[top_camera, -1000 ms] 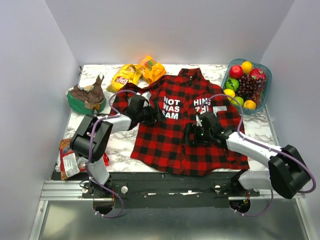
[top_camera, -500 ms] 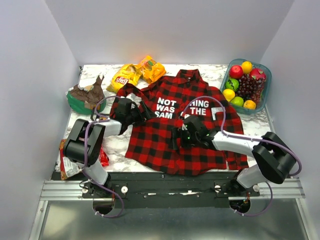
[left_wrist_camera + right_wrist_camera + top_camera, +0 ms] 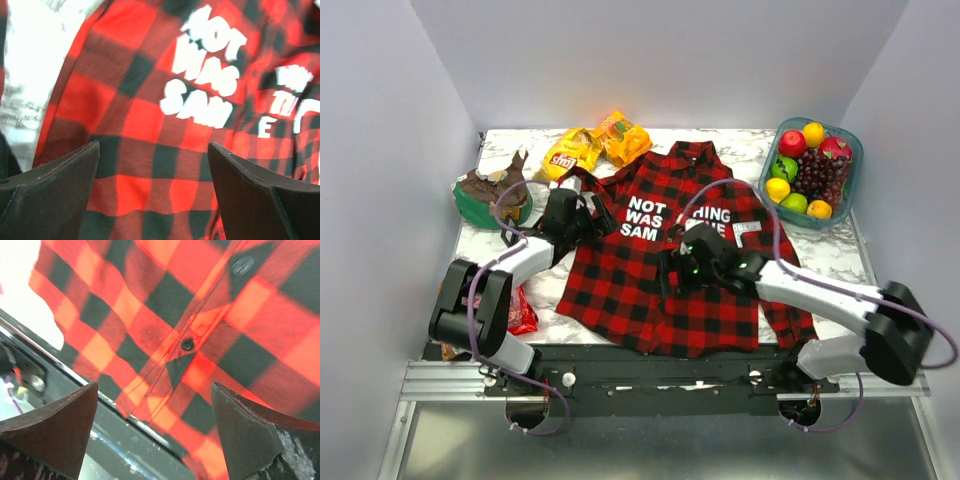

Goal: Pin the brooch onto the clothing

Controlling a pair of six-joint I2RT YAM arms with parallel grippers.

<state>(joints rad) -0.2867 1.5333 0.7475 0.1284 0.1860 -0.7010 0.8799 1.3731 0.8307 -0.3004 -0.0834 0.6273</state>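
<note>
The brooch cannot be made out in any view. The shirt (image 3: 660, 295) lies spread on the desk (image 3: 745, 145), collar away from the arms, with both tools over it. The left tool (image 3: 152, 148) hangs above the shirt's left edge, jaws wide apart and holding nothing. The white letters (image 3: 205, 65) show just ahead of its fingers. The right tool (image 3: 153, 385) hovers over the button strip near the hem, jaws likewise spread wide and empty, with a black button (image 3: 187, 344) in the gap ahead. Beyond the left tool lie chip bags (image 3: 595, 145), and to its left is a green bowl (image 3: 470, 208). Well off to the right tool's right stands a fruit tub (image 3: 855, 165).
</note>
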